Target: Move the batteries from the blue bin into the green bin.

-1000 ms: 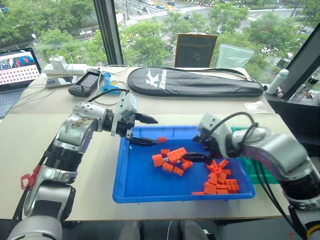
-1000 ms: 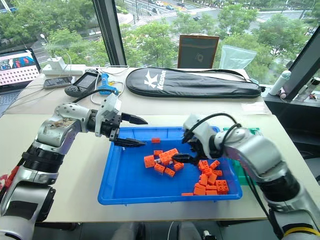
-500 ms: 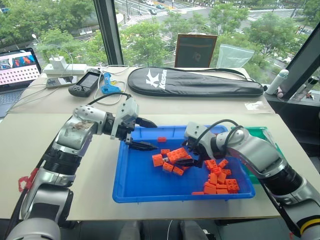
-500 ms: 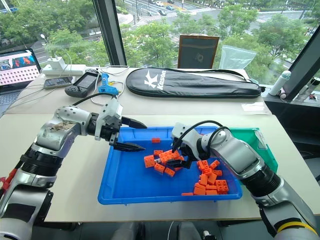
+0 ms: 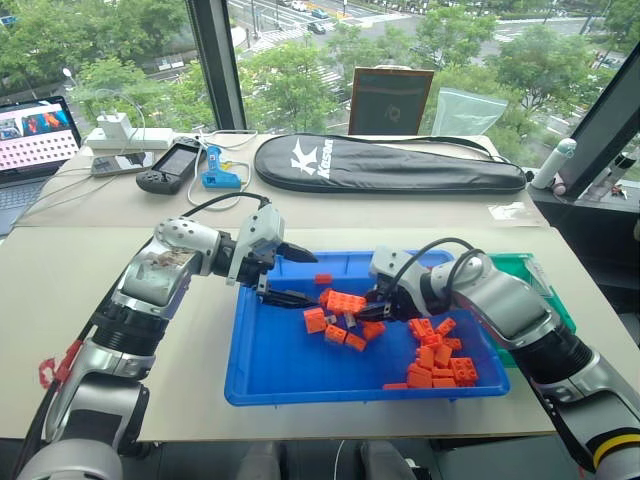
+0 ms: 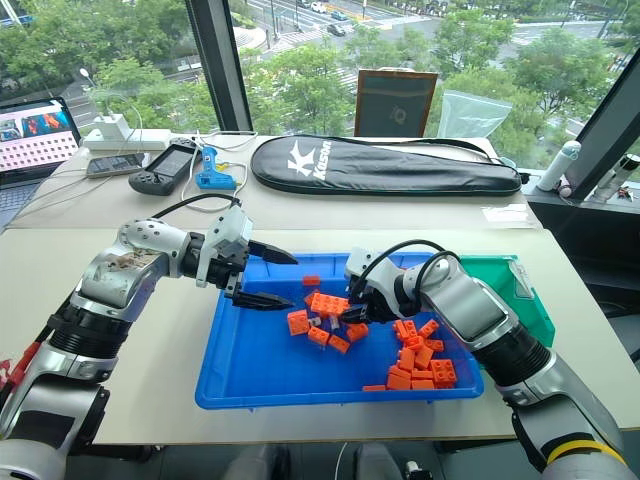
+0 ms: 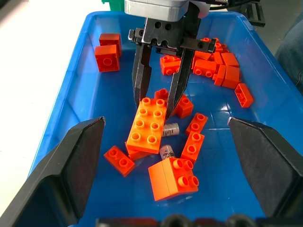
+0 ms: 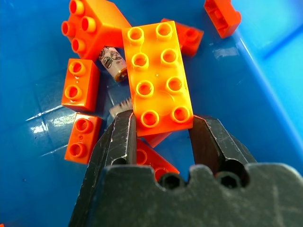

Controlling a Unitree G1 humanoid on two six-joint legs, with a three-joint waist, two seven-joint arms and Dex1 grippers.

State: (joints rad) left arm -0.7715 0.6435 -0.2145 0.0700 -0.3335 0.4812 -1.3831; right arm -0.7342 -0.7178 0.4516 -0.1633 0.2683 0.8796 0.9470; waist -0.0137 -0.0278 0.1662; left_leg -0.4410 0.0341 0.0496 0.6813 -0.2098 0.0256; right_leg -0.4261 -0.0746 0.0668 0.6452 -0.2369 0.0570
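The blue bin (image 5: 262,372) sits on the desk (image 5: 70,330) in front of me, and the green bin (image 5: 545,290) is tucked against its right side. Inside the blue bin, bricks (image 5: 440,365) pile toward the right, with a big brick (image 7: 147,130) in the middle between my right pincer (image 7: 158,97) fingers. Two batteries (image 7: 169,129) lie just beside that brick. My left pincer (image 5: 295,275) hangs over the bin's back left corner. Behind the bin lies a racket case (image 5: 390,165), and a laptop (image 5: 35,140) stands far left.
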